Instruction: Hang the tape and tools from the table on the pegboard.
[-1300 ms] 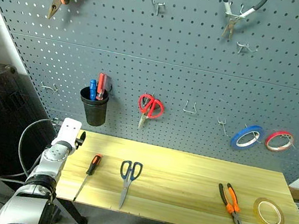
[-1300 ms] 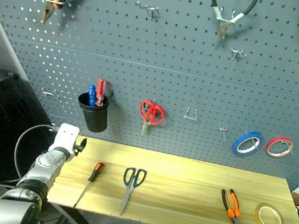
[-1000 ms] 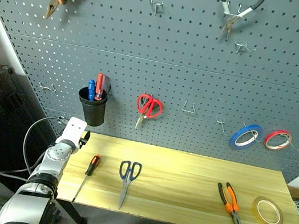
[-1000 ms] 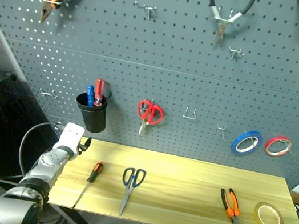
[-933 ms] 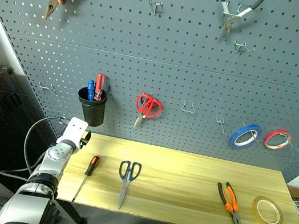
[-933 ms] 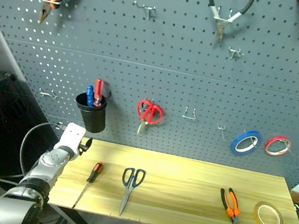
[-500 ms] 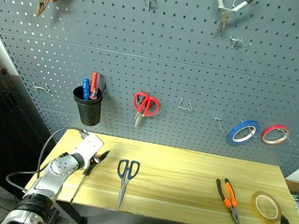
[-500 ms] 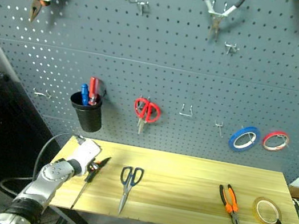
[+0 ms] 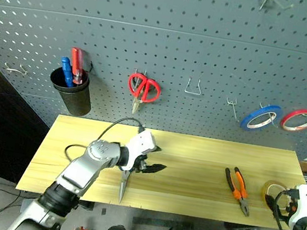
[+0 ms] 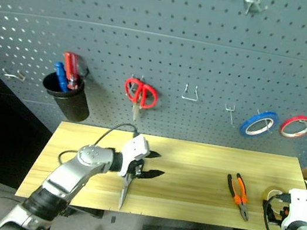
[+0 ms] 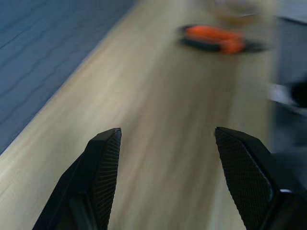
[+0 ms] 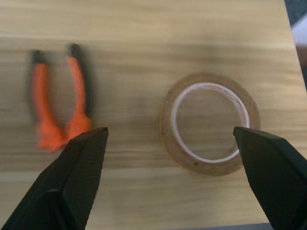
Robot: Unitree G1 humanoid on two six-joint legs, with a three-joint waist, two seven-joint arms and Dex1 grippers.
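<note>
The left gripper (image 9: 156, 159) has swung in from the table (image 9: 195, 146) edge to hover over the blue-handled scissors (image 9: 123, 184), jaws apart and empty; the right gripper (image 12: 172, 187) has come in, jaws wide, facing the yellow tape (image 12: 209, 122) beside the pliers (image 12: 60, 96). Nothing is lifted; 2 pickups appear imminent. The black cup (image 9: 73, 93) on the pegboard (image 9: 183, 49) holds a blue and a red screwdriver.
</note>
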